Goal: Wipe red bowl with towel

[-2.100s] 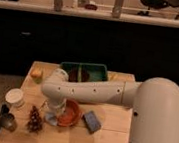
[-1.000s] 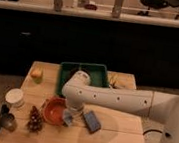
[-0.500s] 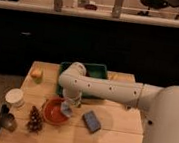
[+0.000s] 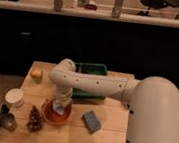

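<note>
The red bowl (image 4: 51, 115) sits on the wooden table (image 4: 108, 139) at the front left. My gripper (image 4: 61, 103) hangs from the white arm (image 4: 96, 83) and reaches down into the bowl. It is shut on a pale blue-white towel (image 4: 62, 108), which is pressed into the bowl's middle. The towel and the wrist hide the fingers.
A green tray (image 4: 94, 69) stands behind the arm. A blue sponge (image 4: 91, 121) lies to the right of the bowl. A pine cone (image 4: 35, 120), a white cup (image 4: 14, 96) and a metal object (image 4: 8, 120) are to its left. A yellow fruit (image 4: 36, 73) is at the back left.
The arm has swung left. The gripper with the towel has moved from the bowl's right edge to its middle.
</note>
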Controlling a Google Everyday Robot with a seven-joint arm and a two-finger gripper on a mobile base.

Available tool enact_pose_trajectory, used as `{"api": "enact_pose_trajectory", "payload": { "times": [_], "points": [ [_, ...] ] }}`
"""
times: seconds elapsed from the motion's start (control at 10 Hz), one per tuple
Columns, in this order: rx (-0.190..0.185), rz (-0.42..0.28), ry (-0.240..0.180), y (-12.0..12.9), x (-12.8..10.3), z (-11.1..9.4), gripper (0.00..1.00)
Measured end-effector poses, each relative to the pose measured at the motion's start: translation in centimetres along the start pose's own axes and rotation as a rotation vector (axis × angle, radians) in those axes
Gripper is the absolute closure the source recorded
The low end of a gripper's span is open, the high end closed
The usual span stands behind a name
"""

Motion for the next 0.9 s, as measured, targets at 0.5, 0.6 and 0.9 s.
{"api": "enact_pose_trajectory", "payload": {
  "times": [0.5,0.6,0.9],
  "points": [
    [-0.013,-0.051,-0.046,2.4,-3.5,1.6,0.98],
    [-0.018,-0.038,-0.048,3.1,-3.3,1.8,0.98],
    [-0.019,0.038,-0.035,6.3,-1.1,1.4,0.98]
  ]
}}
